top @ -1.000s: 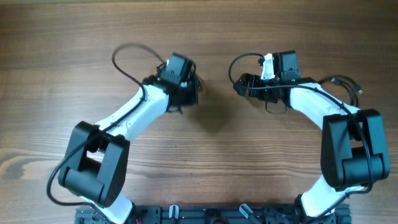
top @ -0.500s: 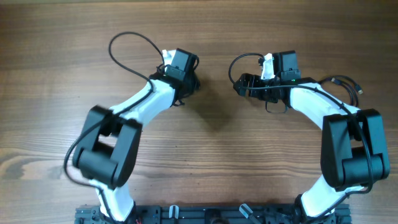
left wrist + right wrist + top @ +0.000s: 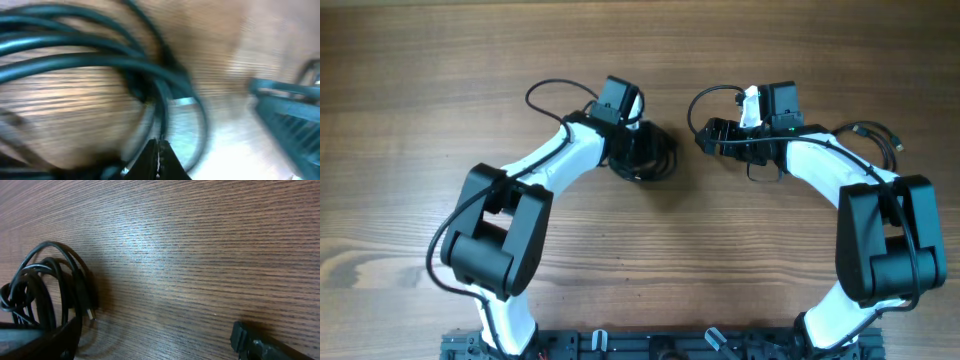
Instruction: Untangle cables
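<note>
A tangled bundle of black cables (image 3: 653,160) lies at the table's middle, just right of my left gripper (image 3: 634,146). The left wrist view is blurred: looped cables (image 3: 100,62) fill it, and one strand runs down into my left gripper (image 3: 159,152), whose jaws are pressed together on it. My right gripper (image 3: 707,135) stands open a short way right of the bundle, touching nothing. Its wrist view has the bundle (image 3: 45,287) with a silver plug tip (image 3: 90,314) at the left, ahead of the open gripper (image 3: 150,347). Another thin cable (image 3: 876,134) lies apart at the far right.
Thicker black wires loop from both arms: one (image 3: 552,90) behind the left arm, one (image 3: 705,95) above the right gripper. The arm bases and a rail (image 3: 650,345) line the near table edge. A blurred dark shape (image 3: 287,107) sits right of the bundle in the left wrist view.
My left gripper has swung to the right and slightly back, and the cable bundle now shows spread out to its right. The right arm has not moved.
</note>
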Robot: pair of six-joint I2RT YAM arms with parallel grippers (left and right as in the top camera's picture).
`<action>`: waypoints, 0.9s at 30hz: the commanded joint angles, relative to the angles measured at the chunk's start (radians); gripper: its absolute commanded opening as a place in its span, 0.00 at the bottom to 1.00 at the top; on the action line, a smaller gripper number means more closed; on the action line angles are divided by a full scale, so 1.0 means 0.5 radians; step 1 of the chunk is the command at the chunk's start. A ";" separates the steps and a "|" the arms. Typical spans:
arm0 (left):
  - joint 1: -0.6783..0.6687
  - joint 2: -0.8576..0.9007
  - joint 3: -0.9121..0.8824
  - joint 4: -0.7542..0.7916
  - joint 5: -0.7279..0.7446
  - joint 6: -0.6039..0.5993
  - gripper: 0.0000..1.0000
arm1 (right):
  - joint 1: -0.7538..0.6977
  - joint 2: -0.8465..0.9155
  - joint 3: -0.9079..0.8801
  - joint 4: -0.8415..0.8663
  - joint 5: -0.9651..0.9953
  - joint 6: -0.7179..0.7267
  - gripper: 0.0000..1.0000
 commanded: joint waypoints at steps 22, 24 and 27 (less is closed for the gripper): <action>0.000 0.175 0.203 -0.330 -1.262 0.113 0.20 | -0.008 0.064 -0.029 -0.018 0.022 0.009 1.00; -0.002 0.173 0.203 -0.459 -1.121 0.114 0.13 | -0.008 0.064 -0.029 -0.018 0.022 0.009 1.00; -0.002 0.171 0.203 -0.640 -0.875 0.114 0.13 | -0.008 0.064 -0.029 -0.015 0.021 0.012 1.00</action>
